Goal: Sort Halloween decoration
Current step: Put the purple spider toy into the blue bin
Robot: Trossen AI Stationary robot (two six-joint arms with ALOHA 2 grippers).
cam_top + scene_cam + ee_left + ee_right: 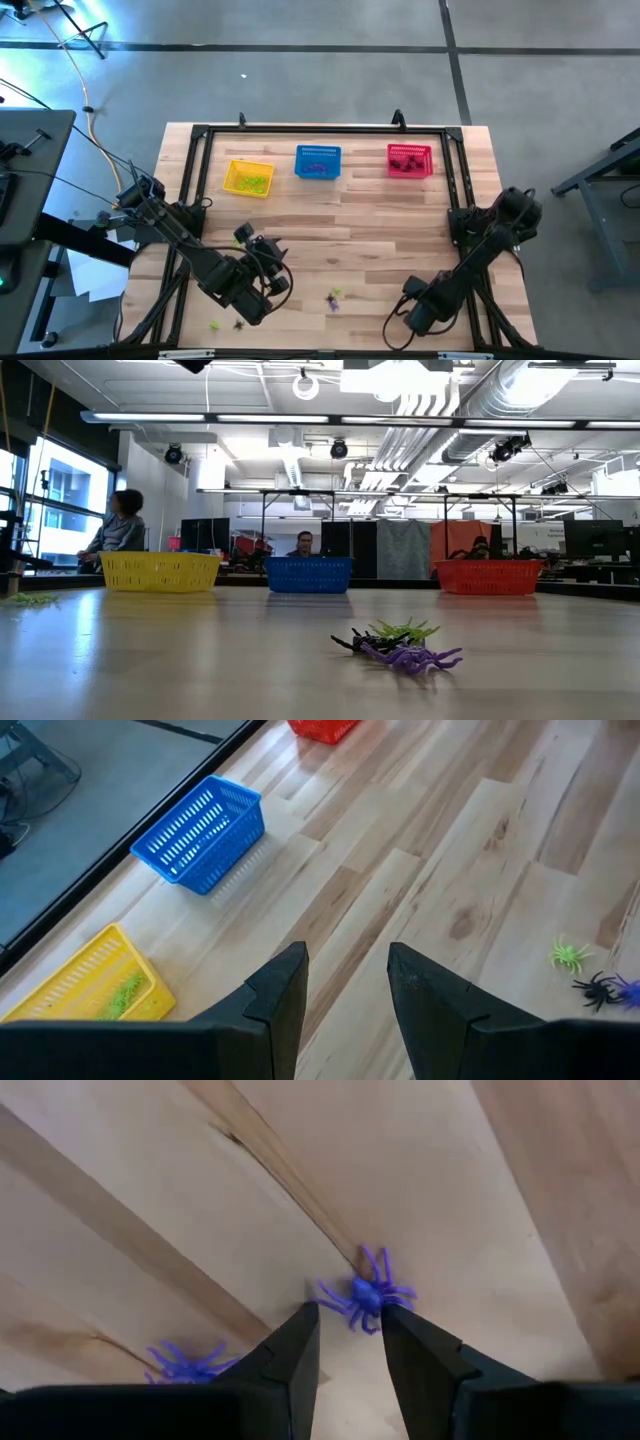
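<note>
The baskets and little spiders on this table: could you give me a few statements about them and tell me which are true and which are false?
1. Three baskets stand in a row: the yellow basket, the blue basket and the red basket. True.
2. The blue basket is at one end of the row. False: it is in the middle.
3. The left gripper grips a spider. False: its fingers are open with nothing between them.
4. A purple spider lies on the table just ahead of the right gripper. True.
5. The yellow basket is empty. False: yellow-green pieces lie in it.
</note>
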